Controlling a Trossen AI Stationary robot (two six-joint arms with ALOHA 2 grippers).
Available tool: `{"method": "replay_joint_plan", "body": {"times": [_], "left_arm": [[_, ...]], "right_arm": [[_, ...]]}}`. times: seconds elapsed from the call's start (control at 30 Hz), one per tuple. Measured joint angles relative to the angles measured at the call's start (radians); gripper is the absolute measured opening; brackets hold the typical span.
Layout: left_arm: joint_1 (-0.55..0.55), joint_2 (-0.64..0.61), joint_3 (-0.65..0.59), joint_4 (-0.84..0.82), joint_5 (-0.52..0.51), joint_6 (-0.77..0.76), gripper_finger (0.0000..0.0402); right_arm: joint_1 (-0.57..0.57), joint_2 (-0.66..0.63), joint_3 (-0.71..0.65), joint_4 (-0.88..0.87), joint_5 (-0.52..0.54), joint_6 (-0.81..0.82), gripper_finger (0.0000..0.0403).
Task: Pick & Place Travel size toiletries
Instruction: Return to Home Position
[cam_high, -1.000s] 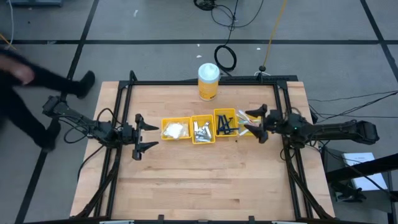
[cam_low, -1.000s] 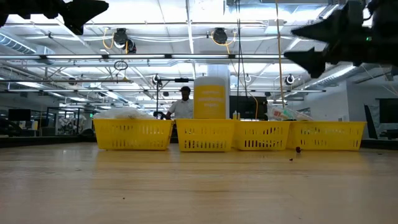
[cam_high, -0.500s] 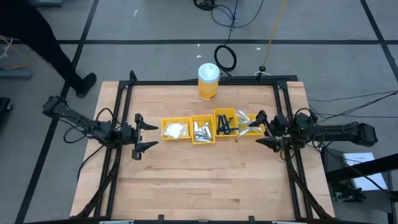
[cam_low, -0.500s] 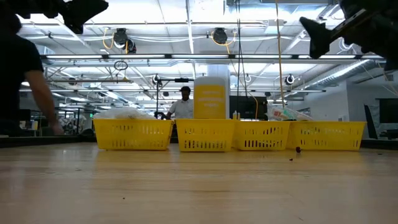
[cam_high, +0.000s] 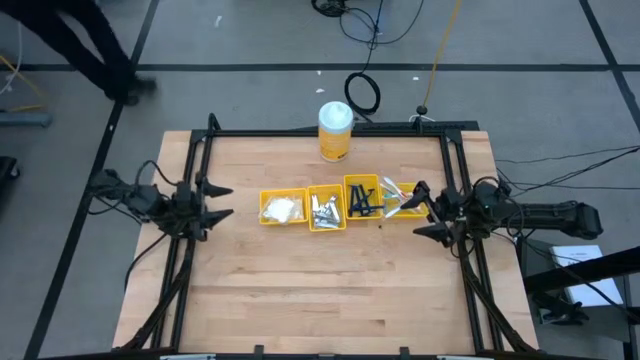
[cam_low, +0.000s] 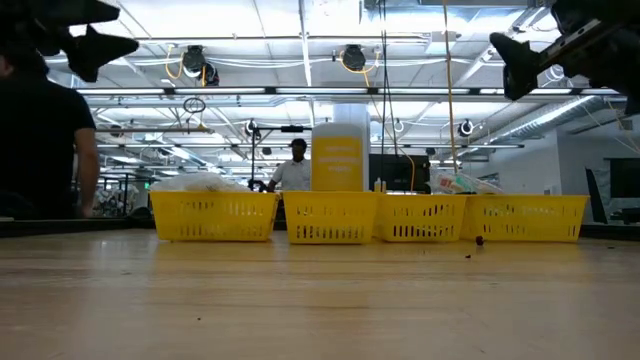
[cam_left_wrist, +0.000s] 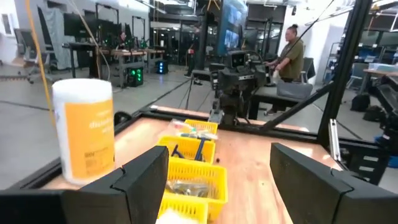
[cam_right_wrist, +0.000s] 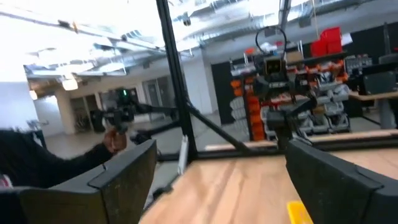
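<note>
Four yellow bins stand in a row mid-table and hold the toiletries: white puffy packets (cam_high: 283, 208), silvery sachets (cam_high: 326, 210), dark blue razors (cam_high: 362, 198) and toothbrushes (cam_high: 400, 193). My left gripper (cam_high: 214, 201) is open and hangs in the air left of the packet bin, pointing toward the row. In its wrist view the open left gripper (cam_left_wrist: 230, 186) faces the bins (cam_left_wrist: 194, 169). My right gripper (cam_high: 422, 210) is open, raised just right of the toothbrush bin; the right wrist view shows this right gripper (cam_right_wrist: 227, 186) empty. In the low view both stand high above the table.
A tall yellow canister with a white lid (cam_high: 335, 130) stands upright behind the bins near the far edge. A black frame (cam_high: 320, 132) runs around the table. The near half of the wooden table (cam_high: 320, 290) is bare. A person (cam_high: 80, 45) walks beyond the far left corner.
My left gripper drew back toward the table's left edge, away from the packet bin, still open. My right gripper pulled back from over the toothbrush bin toward the right edge, then stayed still. The person walked along the floor left of the table.
</note>
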Motion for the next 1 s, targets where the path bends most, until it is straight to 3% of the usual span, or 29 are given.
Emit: {"method": "replay_joint_plan", "body": {"times": [0.17, 0.33, 0.77, 0.9, 1.0], "left_arm": [[0.001, -0.038, -0.002, -0.154, -0.045, -0.071, 0.0273], [0.007, -0.038, -0.024, -0.187, -0.057, -0.096, 0.0273], [0.006, -0.038, -0.192, -0.004, -0.025, -0.07, 0.0273], [0.006, -0.038, -0.195, 0.007, -0.014, -0.072, 0.0273], [0.006, -0.038, -0.195, 0.005, -0.016, -0.072, 0.0273]], "right_arm": [[0.0, -0.037, 0.0, -0.078, 0.003, -0.068, 0.0342], [0.0, -0.09, 0.001, -0.108, 0.002, -0.09, 0.0339], [0.0, -0.122, -0.022, -0.243, 0.063, -0.178, 0.0339], [0.01, -0.123, -0.023, -0.272, 0.17, -0.18, 0.0341], [0.03, -0.163, -0.024, -0.267, 0.19, -0.209, 0.0342]]}}
